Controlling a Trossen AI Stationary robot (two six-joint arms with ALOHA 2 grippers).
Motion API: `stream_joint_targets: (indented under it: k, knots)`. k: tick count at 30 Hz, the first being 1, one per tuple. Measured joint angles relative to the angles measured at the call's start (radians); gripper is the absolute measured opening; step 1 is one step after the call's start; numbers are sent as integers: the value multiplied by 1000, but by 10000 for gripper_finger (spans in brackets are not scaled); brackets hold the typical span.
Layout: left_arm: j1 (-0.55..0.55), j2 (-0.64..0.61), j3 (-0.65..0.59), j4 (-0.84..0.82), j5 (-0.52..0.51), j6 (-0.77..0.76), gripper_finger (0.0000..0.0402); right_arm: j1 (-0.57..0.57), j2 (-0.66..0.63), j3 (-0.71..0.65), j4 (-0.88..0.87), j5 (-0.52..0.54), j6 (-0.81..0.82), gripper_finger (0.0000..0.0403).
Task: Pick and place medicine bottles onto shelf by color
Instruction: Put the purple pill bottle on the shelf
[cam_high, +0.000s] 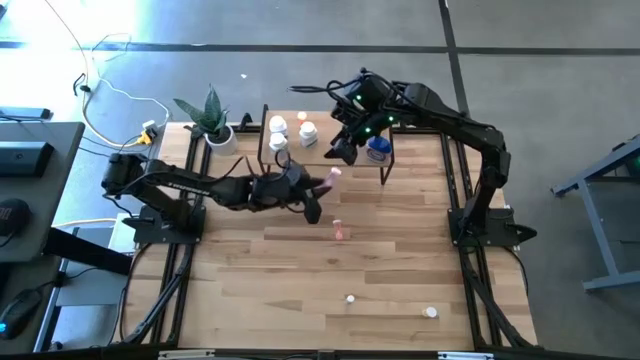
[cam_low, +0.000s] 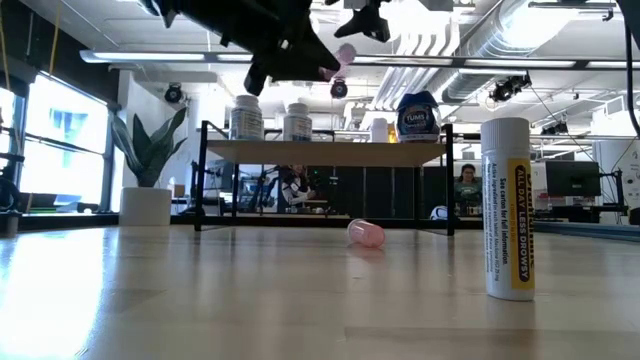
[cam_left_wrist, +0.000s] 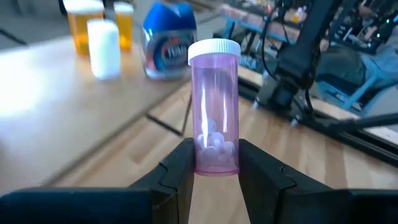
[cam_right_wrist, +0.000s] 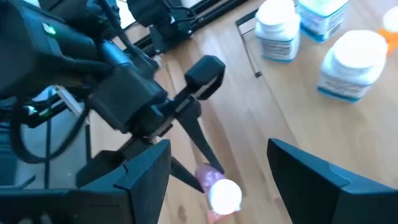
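Observation:
My left gripper (cam_left_wrist: 214, 162) is shut on a pink see-through vial (cam_left_wrist: 214, 106) with a white cap. It holds the vial in the air just in front of the shelf (cam_low: 330, 152), a light-wood board on thin black legs. In the high view the vial (cam_high: 333, 178) sits near the shelf's front edge. My right gripper (cam_right_wrist: 217, 155) is open and hovers above the shelf (cam_high: 322, 128), over the left gripper and vial, touching nothing. On the shelf stand white bottles (cam_high: 278, 125), orange vials (cam_left_wrist: 84, 25) and a squat blue bottle (cam_high: 378, 150). My left gripper pinches the pink vial by its bottom end (cam_left_wrist: 216, 158) between the two fingers (cam_left_wrist: 177, 171). It comes roughly level from the table's left. The vial sticks out ahead of the fingers with its white cap (cam_left_wrist: 214, 48) away from them. It is lifted clear of the table and shelf.
A second pink vial (cam_low: 366, 233) lies on its side on the table in front of the shelf. A tall white bottle with a yellow label (cam_low: 507, 208) stands near the near edge, with another small white one (cam_high: 351, 297) beside it. A potted plant (cam_high: 213, 120) stands left of the shelf.

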Motion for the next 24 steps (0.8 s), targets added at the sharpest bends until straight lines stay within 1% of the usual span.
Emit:
stream_joint_targets:
  k: [6, 10, 17, 20, 22, 24]
  knots:
    - [49, 0, 0, 117, -2, 117, 97, -36, 0, 0, -18, -15, -74, 257]
    - [80, 0, 0, 168, -2, 160, 97, -54, 0, 0, -18, -55, -74, 257]
    - [116, 0, 0, 226, -2, 219, 97, -75, 3, 0, -2, -48, -66, 257]
    - [127, 0, 0, 247, -1, 255, 97, -78, 4, 0, 9, -20, -66, 257]
    - [132, 0, 0, 258, 2, 283, 97, -78, 4, 0, 18, 23, -66, 257]
    - [138, 0, 0, 268, 2, 310, 97, -78, 4, 0, 29, 34, -65, 257]
